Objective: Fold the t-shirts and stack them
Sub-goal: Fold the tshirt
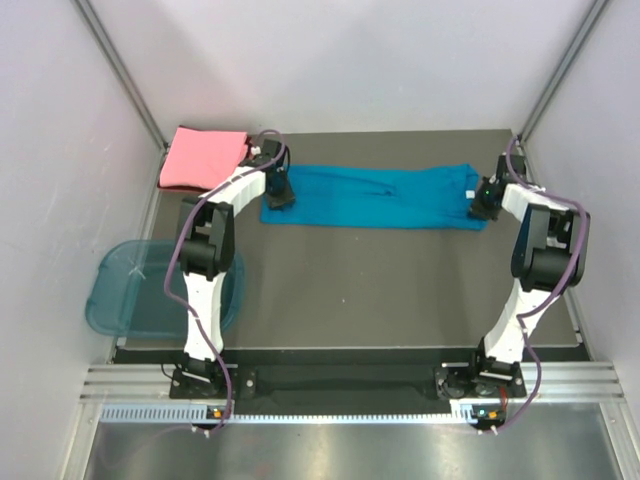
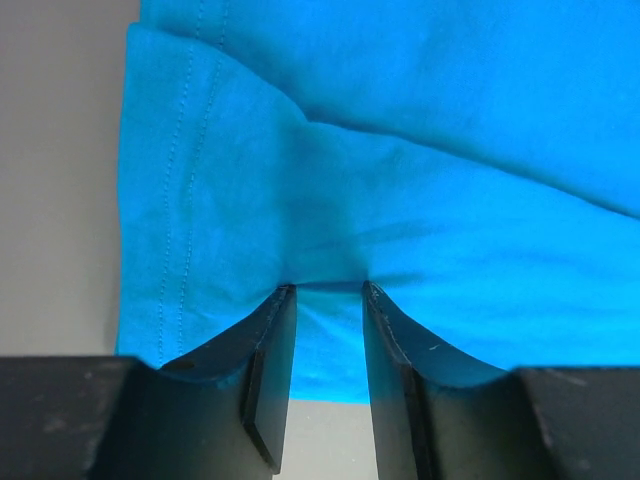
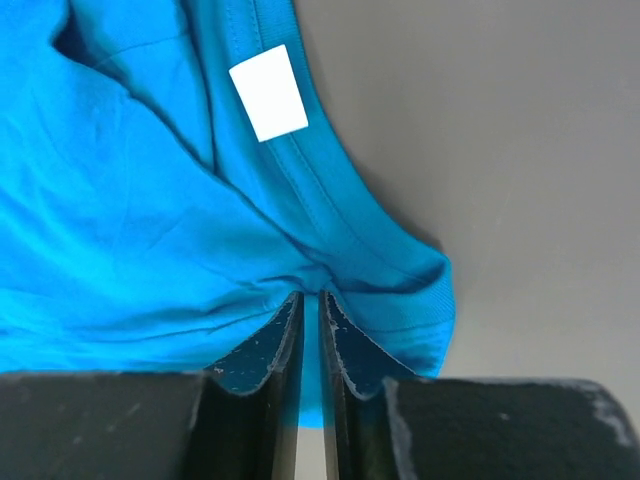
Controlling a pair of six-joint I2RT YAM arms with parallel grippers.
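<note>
Now the teal-blue t-shirt (image 1: 380,198) lies as a long folded strip across the far part of the table (image 1: 380,290), stretched between both arms. The left end effector (image 2: 328,290) is part open over puckered cloth at its hemmed end. The right end effector (image 3: 310,297), fingers nearly pressed together, nips a thin fold beside the collar near the white neck label (image 3: 268,92). The salmon-pink t-shirt (image 1: 205,158) sits folded at the far-left corner.

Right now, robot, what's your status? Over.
Left gripper part open at one end of teal t-shirt, right gripper pinching the other. Shirt stretched long, flat. Pink t-shirt folded, far left. Nothing in the way.
</note>
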